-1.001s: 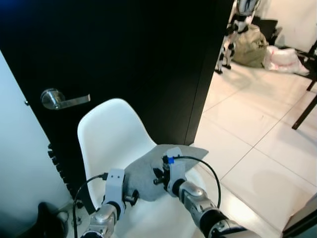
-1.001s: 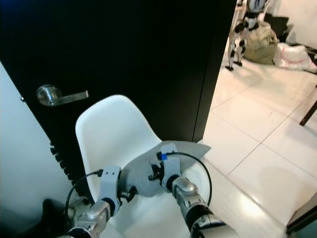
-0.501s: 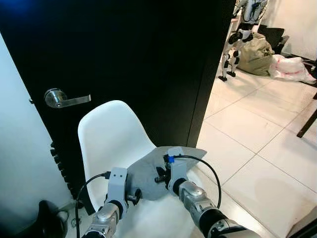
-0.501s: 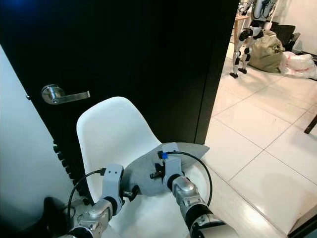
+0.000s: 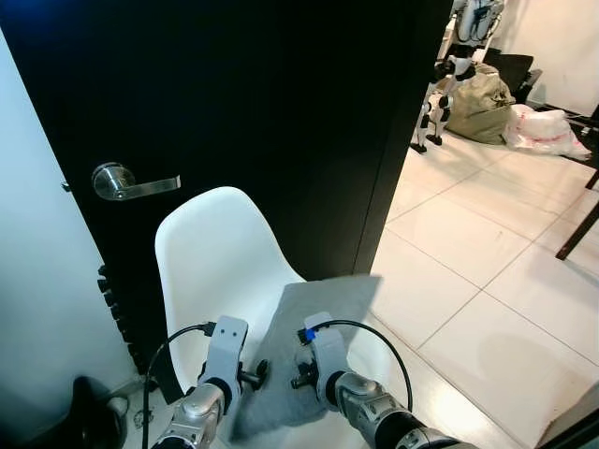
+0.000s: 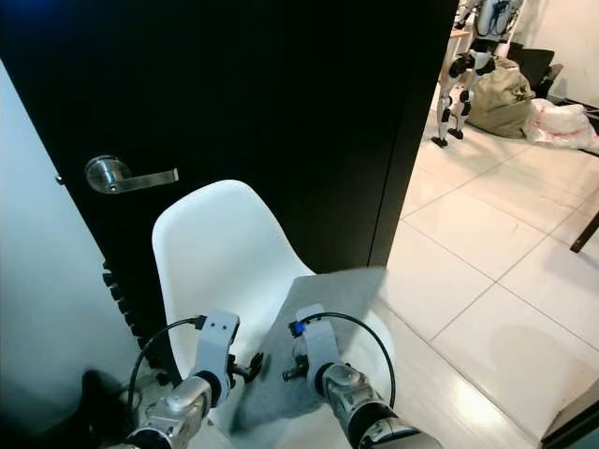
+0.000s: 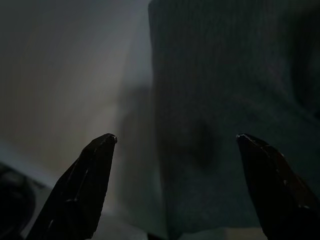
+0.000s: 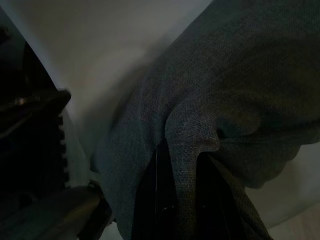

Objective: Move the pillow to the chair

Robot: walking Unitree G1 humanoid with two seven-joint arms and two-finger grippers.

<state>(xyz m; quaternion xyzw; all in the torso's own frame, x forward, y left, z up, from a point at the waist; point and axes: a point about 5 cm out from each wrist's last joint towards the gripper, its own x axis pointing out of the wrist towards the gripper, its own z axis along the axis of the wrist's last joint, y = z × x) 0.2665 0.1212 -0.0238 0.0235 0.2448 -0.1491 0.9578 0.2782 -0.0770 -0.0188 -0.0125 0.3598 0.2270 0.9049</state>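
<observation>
A black door (image 5: 281,112) with a silver lever handle (image 5: 131,181) stands behind the white chair (image 5: 211,257). The left gripper (image 7: 172,185) hovers beside the grey pillow (image 5: 314,327), fingers spread wide, holding nothing. The pillow lies on the seat, its fabric pinched in the right gripper (image 8: 175,200).

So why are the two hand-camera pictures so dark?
Both wrist views sit close over the pillow in shade near the chair, so they look dim and soft. The eye views are bright, with glare on the floor.
</observation>
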